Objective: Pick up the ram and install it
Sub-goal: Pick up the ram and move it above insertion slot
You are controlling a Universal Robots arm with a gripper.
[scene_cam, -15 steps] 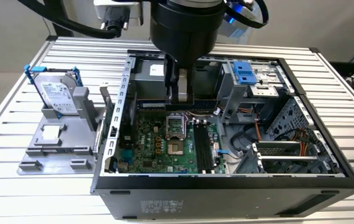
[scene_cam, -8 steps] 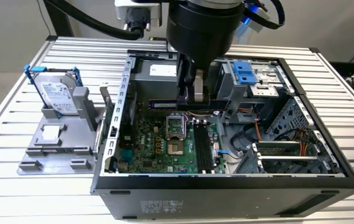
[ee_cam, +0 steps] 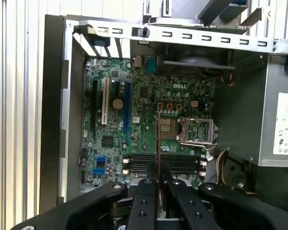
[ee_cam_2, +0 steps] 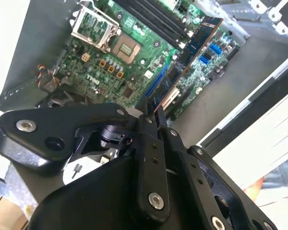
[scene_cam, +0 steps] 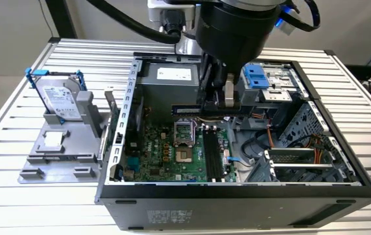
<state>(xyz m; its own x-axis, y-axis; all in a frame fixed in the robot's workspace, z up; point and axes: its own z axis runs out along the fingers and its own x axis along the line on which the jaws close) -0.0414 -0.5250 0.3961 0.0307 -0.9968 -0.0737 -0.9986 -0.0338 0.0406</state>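
RAM stick [scene_cam: 187, 109] is held pinched in gripper [scene_cam: 228, 105], above motherboard [scene_cam: 166, 156].
Its long axis is seen lying crosswise to DIMM slots [scene_cam: 213, 154] below.

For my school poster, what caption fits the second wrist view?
The pincer holds the ram by one end over the green motherboard.

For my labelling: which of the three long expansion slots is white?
The middle slot, between the black slot and the blue slot, in the first wrist view.
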